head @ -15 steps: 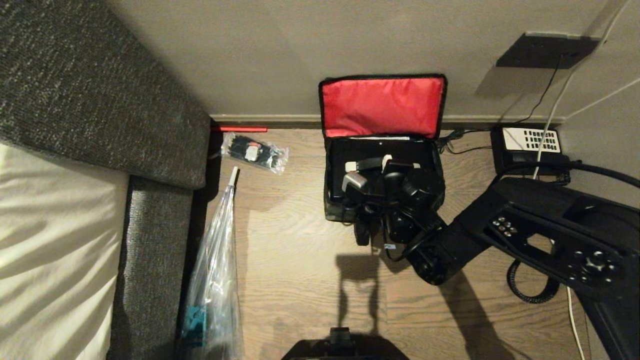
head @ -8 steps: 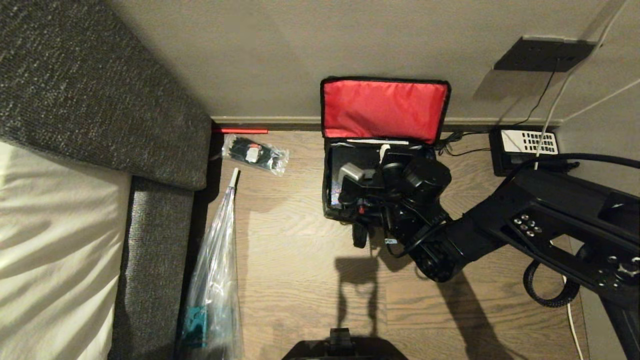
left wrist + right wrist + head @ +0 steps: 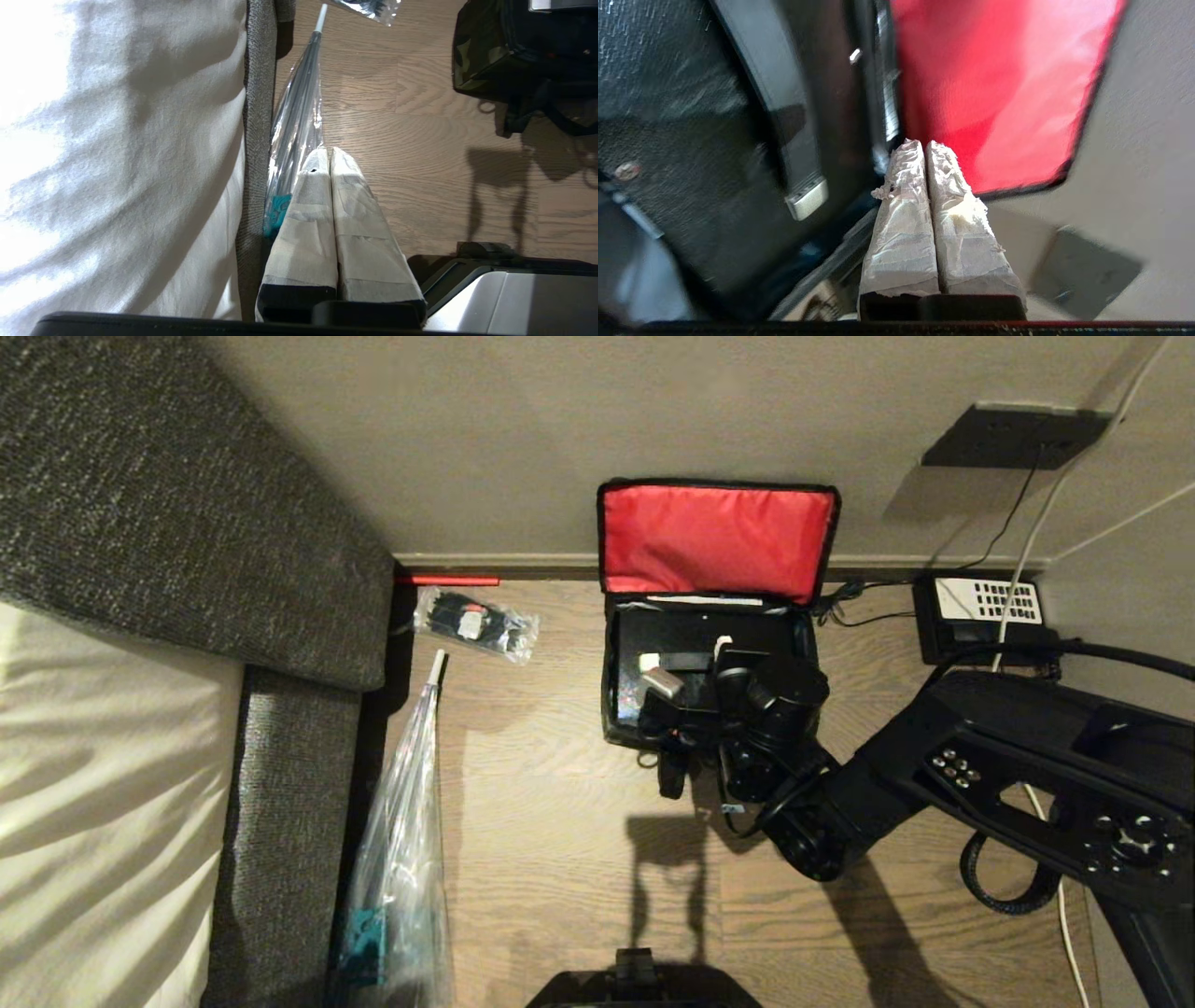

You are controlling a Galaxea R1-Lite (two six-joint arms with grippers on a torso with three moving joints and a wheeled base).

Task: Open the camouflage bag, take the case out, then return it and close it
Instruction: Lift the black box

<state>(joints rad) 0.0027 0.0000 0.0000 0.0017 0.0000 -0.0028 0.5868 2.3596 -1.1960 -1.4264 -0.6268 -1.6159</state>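
Evidently the right end effector (image 3: 924, 149), tips pressed together and holding nothing, hung over the case (image 3: 691, 639) seated inside the open bag (image 3: 717, 532) on the floor, lid propped against the wall for access.

the right arm (image 3: 980, 775) is matte black and boxy, studded with small silver screws. a coiled black cable (image 3: 1013, 887) loops beneath it. the fingers (image 3: 901, 224) are wrapped in whitish tape.

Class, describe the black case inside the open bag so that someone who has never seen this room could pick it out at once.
Start at the wall's baseboard, where the camouflage bag stands on the wooden floor with its red-lined lid propped open. The case lies inside it. Unlike the black telephone with white keypad nearby, it is a plain hard box bearing a bar handle with silver ends.
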